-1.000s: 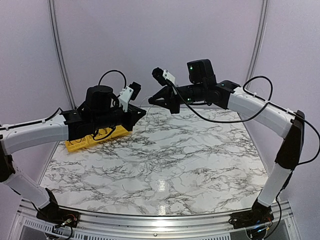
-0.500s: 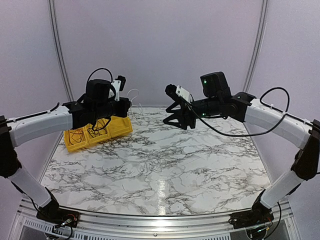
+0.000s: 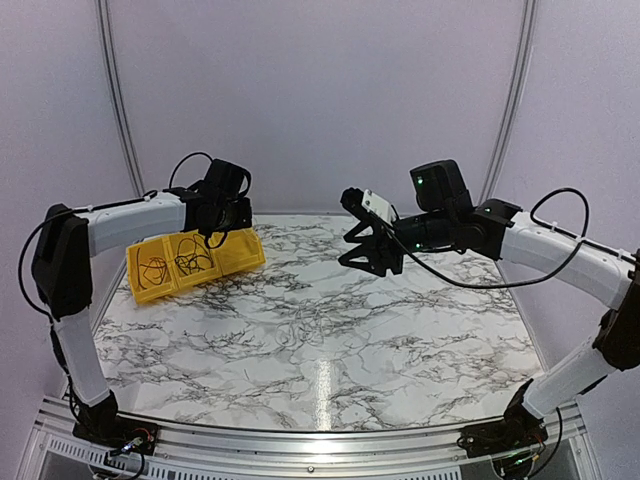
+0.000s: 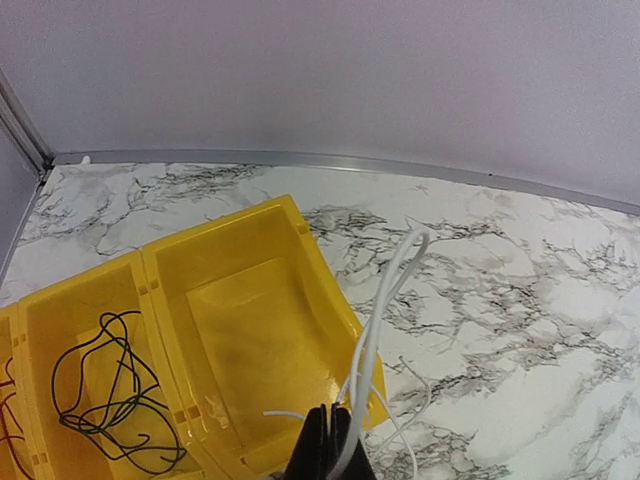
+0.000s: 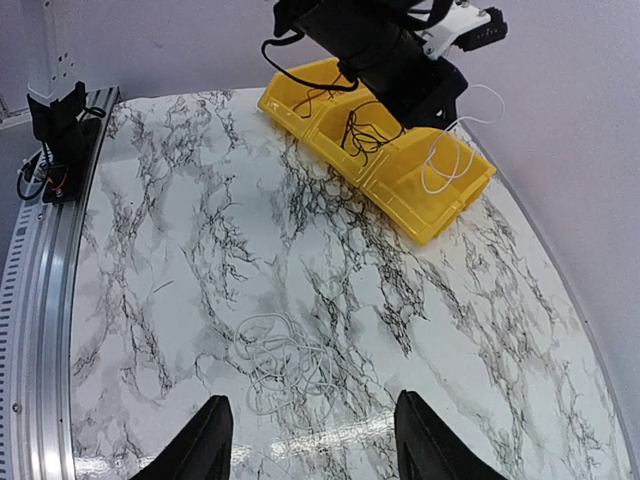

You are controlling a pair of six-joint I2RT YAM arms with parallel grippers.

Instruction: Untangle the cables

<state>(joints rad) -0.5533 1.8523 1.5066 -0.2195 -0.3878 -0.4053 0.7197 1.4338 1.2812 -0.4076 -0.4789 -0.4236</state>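
My left gripper (image 4: 335,422) is shut on a white cable (image 4: 385,300), whose loops hang over the right-hand compartment of the yellow bin (image 4: 215,225). Black cables (image 4: 110,390) lie coiled in the middle compartment. In the top view the left gripper (image 3: 223,232) hangs just above the bin (image 3: 150,290). My right gripper (image 5: 312,400) is open and holds nothing, high over a pale tangle of cables (image 5: 285,365) on the marble table. In the top view the right gripper (image 3: 350,250) hovers right of centre, and the tangle (image 3: 300,332) is only faintly visible.
The bin stands at the back left of the table, with black cables (image 3: 195,258) in the middle compartment and reddish-brown ones in the left. The left arm (image 5: 380,50) reaches over it from the side. Walls close the back and sides. A metal rail (image 3: 300,440) runs along the near edge.
The two grippers, close together high over the middle a second ago, have parted. The left one swung back over the bin with the white cable. The right one opened and moved right.
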